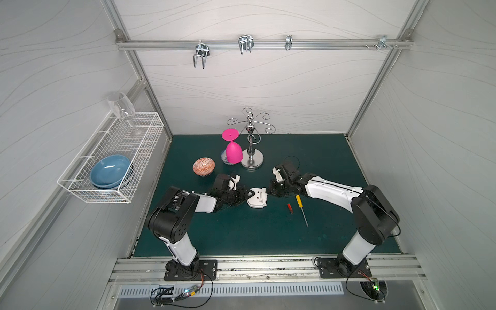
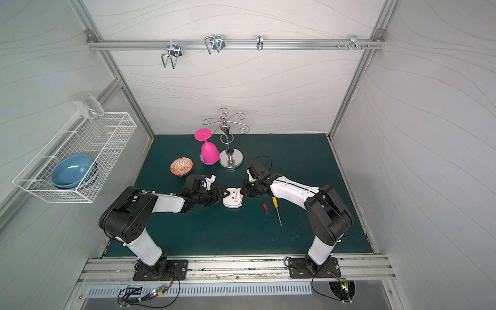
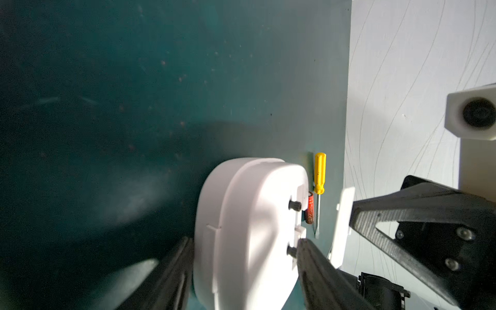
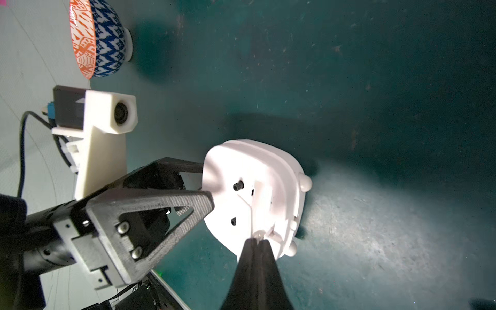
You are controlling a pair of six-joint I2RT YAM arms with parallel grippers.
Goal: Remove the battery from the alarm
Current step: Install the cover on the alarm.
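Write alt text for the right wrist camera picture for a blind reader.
A white alarm, back toward the camera, is clamped from one side by the left gripper while the right gripper pinches a thin white panel at its back. A dark green mat lies behind, with a patterned orange and blue bowl on it.

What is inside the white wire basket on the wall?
A blue bowl lies at the near end of the basket, and a clear wine glass stands at the far end. A dark thing behind the bowl is mostly covered; I cannot name it.
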